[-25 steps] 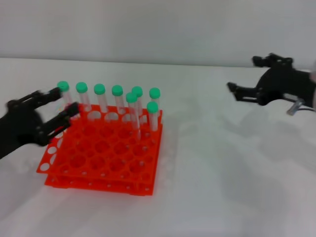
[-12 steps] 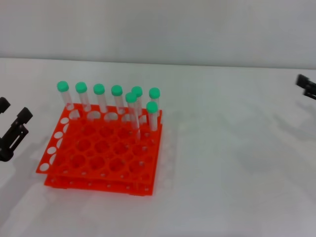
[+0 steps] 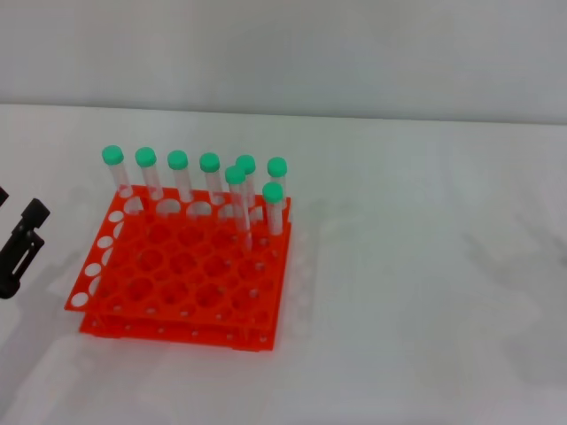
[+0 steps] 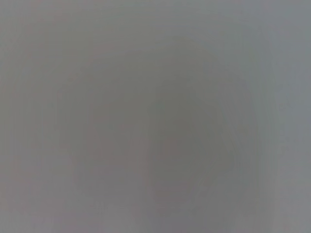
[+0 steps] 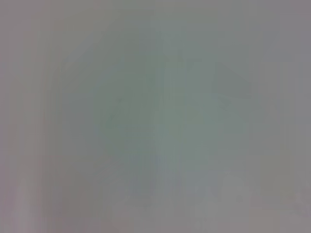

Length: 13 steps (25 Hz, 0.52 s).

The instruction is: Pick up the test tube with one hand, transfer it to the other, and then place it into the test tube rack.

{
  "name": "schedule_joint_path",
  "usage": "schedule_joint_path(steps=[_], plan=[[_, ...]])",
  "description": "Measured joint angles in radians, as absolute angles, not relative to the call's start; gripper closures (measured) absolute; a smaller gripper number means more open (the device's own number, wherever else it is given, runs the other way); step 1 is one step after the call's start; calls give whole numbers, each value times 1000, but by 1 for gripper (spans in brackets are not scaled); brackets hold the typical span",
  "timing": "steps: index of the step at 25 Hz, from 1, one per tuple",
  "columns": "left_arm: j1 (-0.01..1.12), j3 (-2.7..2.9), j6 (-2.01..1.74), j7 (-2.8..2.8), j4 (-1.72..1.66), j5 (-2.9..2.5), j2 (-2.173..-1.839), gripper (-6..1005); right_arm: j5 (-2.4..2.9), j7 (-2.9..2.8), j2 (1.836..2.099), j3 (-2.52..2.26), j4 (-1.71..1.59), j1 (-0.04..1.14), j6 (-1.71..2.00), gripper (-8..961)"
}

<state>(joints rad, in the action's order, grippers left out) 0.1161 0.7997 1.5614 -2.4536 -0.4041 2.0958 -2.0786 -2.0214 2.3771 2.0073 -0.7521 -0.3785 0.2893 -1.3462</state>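
Nearest me is the rack (image 3: 182,274), orange-red, two tiers, sitting flat on the white table (image 3: 416,292), left of centre. Front rows of holes are all vacant; tubes only fill the far part. Eight green-capped tubes stand in it: a line along the back edge, plus two a little forward near the right back corner, one of those (image 3: 239,208) leaning slightly. Leftmost back tube (image 3: 116,173) is at the corner closest to the left gripper, so my guess is that is the test tube of the task, but all eight look alike and I cannot tell for sure. Every tube is upright in a hole, none lying on the table, none held; judged from that, the placing looks done. Left gripper (image 3: 19,250) shows only as a black piece at the left edge of the head view, beside the rack's left side, not touching it, well above the table. Most of it is cut off by the frame, so whether the claw is spread or pressed together I cannot tell; nothing is visible in it. It sits well clear of the tubes, like a parked or backed-off pose. Right gripper is not in view anywhere; the right half of the table is bare of it. Both wrist views show only flat grey, no fingers, no objects. Far side is a plain pale wall (image 3: 354,53) behind the table.
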Motion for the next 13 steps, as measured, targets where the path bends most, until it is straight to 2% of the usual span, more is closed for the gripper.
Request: schedule_joint_path(steps=[13], plan=[[150,790,1621,-2617,-155,2211,-2083,439,-2025,2527,2004,-660,-289,253,-1381,78]])
